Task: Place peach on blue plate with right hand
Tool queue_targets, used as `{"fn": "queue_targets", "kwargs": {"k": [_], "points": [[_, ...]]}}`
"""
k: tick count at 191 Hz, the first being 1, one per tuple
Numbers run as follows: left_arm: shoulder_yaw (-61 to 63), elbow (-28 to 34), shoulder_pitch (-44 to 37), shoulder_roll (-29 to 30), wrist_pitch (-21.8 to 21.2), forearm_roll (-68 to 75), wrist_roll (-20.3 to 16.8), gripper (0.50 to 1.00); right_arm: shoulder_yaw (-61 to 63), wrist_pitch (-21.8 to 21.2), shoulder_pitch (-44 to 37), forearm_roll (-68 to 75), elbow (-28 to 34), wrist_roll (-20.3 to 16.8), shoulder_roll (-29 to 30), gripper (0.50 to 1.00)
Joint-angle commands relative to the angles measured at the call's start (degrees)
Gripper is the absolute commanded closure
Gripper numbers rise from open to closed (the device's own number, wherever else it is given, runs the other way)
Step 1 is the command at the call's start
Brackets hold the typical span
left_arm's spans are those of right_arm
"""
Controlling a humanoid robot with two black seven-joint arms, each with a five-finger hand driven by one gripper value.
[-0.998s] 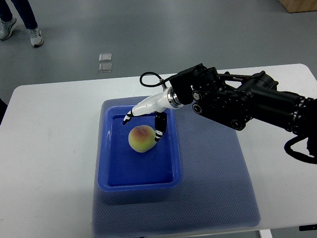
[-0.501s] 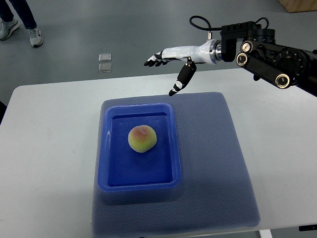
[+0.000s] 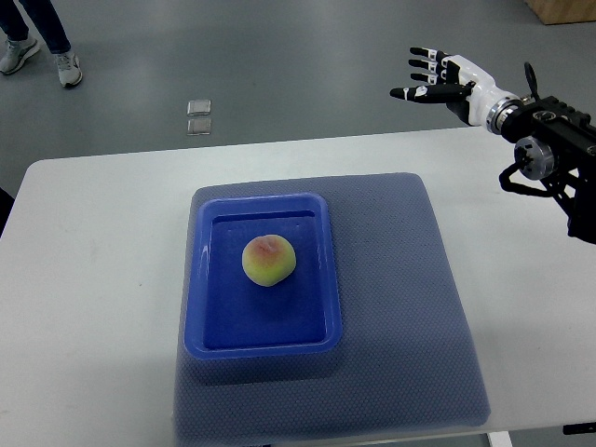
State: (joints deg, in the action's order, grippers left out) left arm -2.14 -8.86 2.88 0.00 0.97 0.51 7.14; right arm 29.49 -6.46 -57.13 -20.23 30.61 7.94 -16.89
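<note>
Grey floor fills the top of the frame, and below it a white table (image 3: 84, 279) takes up most of the picture, its near edge running off the bottom. At the upper left a person's legs and sneakers (image 3: 65, 67) are cut off by the frame edge, so only shoes and trouser cuffs show. A brown corner of something (image 3: 563, 9) pokes in at the upper right, too cropped to tell what it is. Two small clear squares (image 3: 197, 117) lie on the floor near the top centre, can't make out what they are.

On the table sits a dark blue textured mat (image 3: 410, 307), and on its left part rests the blue plate (image 3: 205, 279), really more of a rectangular tray with raised walls. The peach (image 3: 269, 260) lies inside it, a bit above centre, not touching any wall. Nothing is covering it or blocking the view.

The right hand (image 3: 438, 79) is way up in the upper right, over the floor past the table's far edge, fingers spread and empty. Its black arm runs off the right edge, so most of it is cropped.

Compared with half a second ago, the hand has pulled further right and away from the tray; a second ago its fingers were right at the peach. The peach hasn't budged.
</note>
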Motion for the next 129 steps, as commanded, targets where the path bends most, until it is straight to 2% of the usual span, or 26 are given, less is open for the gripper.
{"fn": "queue_targets", "kwargs": {"k": [1,40,129], "points": [[-0.06,-0.02,0.02,0.0,0.0,0.1,-0.02,0.5,0.21,3.3,2.64,5.02,-0.02,0.32,0.11,0.576],[0.03,-0.02,0.02,0.0,0.0,0.1,-0.02,0.5,3.29,3.91,5.36,12.93,-0.02,0.67,0.11,0.576],[0.03,-0.02,0.02,0.0,0.0,0.1,-0.02,0.5,5.49,3.56,8.18,13.46,-0.02,1.46,2.65,0.572]]}}
